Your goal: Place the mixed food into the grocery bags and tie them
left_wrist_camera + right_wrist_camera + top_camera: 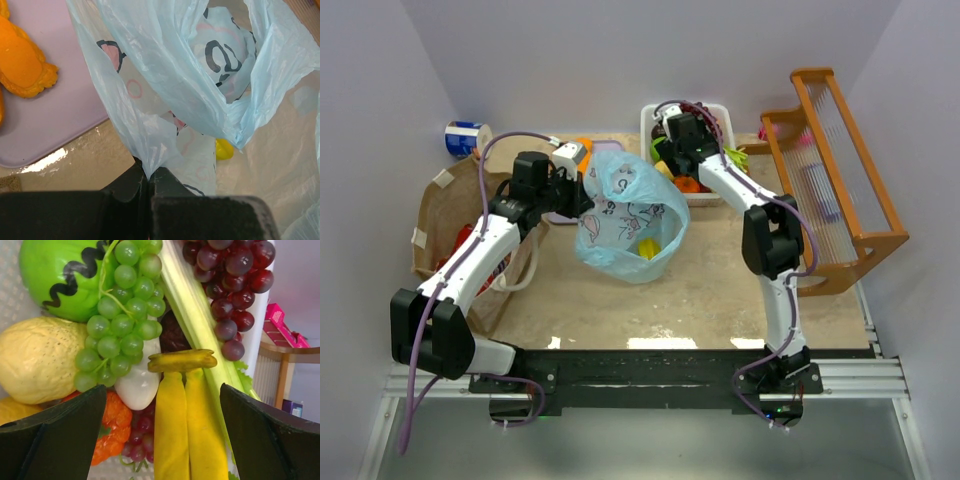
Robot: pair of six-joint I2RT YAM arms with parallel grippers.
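Note:
The light-blue plastic bag (625,222) with pink prints stands open at the table's middle, a yellow food piece (646,248) inside. My left gripper (582,186) is shut on the bag's rim (150,150) and holds it up; the yellow piece (224,149) shows through the plastic. My right gripper (670,150) is open over the white basket (717,110), its fingers (60,435) either side of yellow bananas (192,425). Green grapes (125,315), red grapes (230,280), a green melon (55,275), celery (195,320), a white piece (137,385) and an orange piece (112,425) lie around it.
The brown paper bag (450,215) lies at the left under my left arm. A lilac board (60,115) with orange slabs (22,62) sits behind the plastic bag. A wooden rack (835,170) stands at the right. A blue and white tape roll (467,138) is far left.

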